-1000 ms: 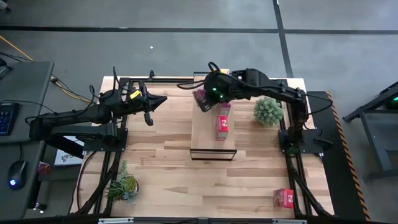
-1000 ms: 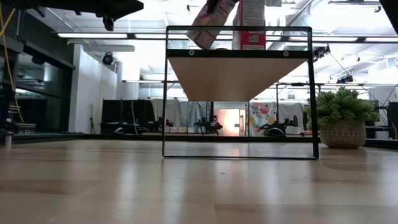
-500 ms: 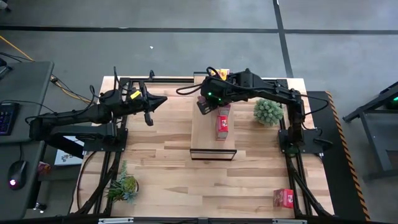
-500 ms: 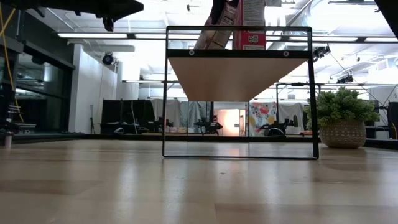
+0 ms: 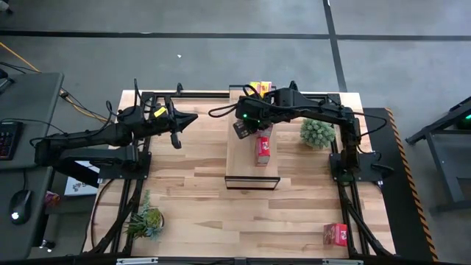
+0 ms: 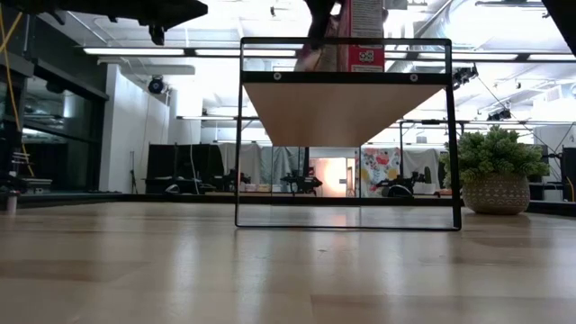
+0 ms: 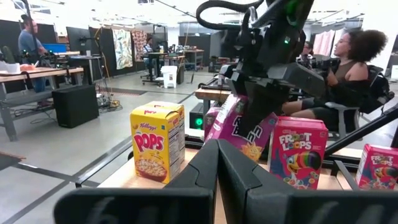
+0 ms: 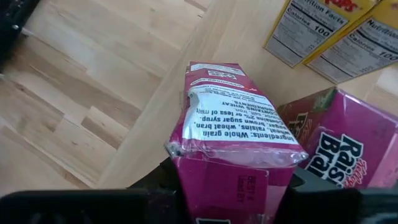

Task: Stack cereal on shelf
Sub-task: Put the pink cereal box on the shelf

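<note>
Magenta box (image 8: 233, 146) tilted, clamped in right gripper (image 5: 245, 126) over shelf (image 5: 239, 158), beside red box (image 5: 263, 149); left gripper (image 5: 179, 126) fingers together, above table (image 5: 191, 191).

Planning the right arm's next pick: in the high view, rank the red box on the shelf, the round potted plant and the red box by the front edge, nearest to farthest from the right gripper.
1. Red box on the shelf, just beside the right gripper.
2. Round potted plant, off to the right.
3. Red box by the front edge, far front right corner.
</note>
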Controlling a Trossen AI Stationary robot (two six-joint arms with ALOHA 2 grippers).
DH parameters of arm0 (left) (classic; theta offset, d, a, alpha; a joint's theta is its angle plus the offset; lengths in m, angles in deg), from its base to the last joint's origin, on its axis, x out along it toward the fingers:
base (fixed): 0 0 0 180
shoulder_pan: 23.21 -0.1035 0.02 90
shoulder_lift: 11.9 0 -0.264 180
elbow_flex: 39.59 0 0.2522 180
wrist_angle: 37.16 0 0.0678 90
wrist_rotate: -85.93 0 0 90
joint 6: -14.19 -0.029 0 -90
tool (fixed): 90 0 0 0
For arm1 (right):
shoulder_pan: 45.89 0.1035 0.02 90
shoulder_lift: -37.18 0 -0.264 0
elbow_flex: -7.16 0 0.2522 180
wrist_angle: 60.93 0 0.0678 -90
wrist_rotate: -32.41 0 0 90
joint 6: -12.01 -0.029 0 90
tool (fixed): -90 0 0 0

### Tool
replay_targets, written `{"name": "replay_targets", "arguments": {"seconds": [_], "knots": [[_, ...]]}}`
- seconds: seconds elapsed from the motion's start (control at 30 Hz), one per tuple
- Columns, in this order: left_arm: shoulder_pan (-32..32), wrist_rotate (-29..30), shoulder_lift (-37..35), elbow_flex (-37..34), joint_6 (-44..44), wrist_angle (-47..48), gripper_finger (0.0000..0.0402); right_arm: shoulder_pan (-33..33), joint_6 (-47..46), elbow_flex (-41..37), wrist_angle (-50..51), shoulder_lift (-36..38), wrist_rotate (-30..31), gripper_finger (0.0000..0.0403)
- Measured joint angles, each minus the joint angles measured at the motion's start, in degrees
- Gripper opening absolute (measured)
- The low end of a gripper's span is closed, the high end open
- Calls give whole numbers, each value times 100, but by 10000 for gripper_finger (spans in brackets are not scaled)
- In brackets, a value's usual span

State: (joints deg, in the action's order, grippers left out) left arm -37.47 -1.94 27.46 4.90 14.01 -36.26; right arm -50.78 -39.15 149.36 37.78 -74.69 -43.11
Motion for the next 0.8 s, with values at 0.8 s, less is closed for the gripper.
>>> {"name": "replay_targets", "arguments": {"seconds": [0.8], "knots": [[0, 0, 1, 0, 0, 11, 0, 0, -89, -80, -29, 0, 109, 115]]}}
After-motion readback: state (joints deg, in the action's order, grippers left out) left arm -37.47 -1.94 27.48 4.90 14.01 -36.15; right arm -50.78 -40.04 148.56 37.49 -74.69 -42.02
